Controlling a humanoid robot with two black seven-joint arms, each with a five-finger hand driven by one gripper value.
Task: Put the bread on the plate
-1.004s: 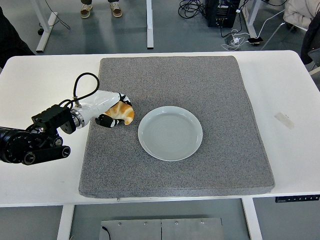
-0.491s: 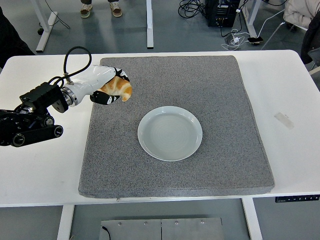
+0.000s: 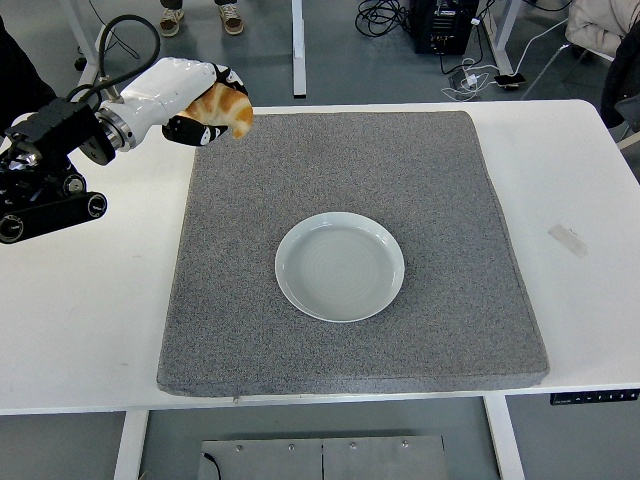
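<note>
Since the earlier frames the left hand (image 3: 195, 100) has risen from the middle-left part of the mat and travelled to the far-left corner, carrying the golden-brown crescent-shaped bread roll (image 3: 226, 111) with it. Its white-shelled palm and black fingers (image 3: 190, 130) are clenched around the roll, which is clear of the surface and sits over the far-left corner of the grey felt rectangular mat (image 3: 440, 200). Long axis of the roll runs roughly left to right, with the exposed end pointing right and slightly near, toward the mat's middle; the other end is hidden inside the grasp.

Pale grey-green round ceramic plate (image 3: 340, 300) lies on the mat, slightly near of centre, and holds nothing. It is well apart from the roll, to the right and nearer.

Mat rests on the white rectangular table (image 3: 80, 330). A small strip of pale tape (image 3: 568, 239) lies on the table's right side, off the mat. No legible writing or brand marks are visible on any item.
</note>
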